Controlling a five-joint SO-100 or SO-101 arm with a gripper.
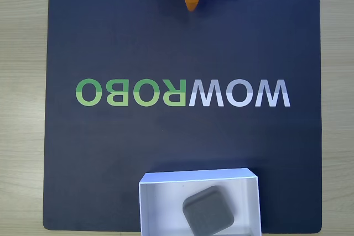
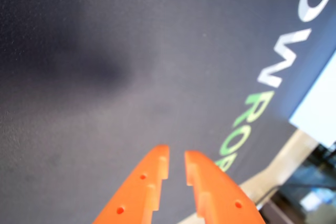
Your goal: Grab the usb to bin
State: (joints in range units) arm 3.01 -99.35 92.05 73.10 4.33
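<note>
A dark mat [image 1: 110, 153] printed WOWROBO covers the pale counter [image 1: 22, 81]. At the fixed view's bottom centre sits the white open-topped bin [image 1: 160, 203], and inside it the usb [image 1: 209, 210], a matte grey rounded-square block, lies turned askew. The orange fingers [image 2: 177, 162] hover at the top edge, narrowly parted, holding nothing.

Even soft light, wrist view blurred, faint shadow

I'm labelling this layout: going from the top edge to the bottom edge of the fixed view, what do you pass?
Orange pincer → upside-down green-and-white WOWROBO lettering on the dark mat → white rectangular open-topped box, with the matte grey rounded-square block lying inside it.
</note>
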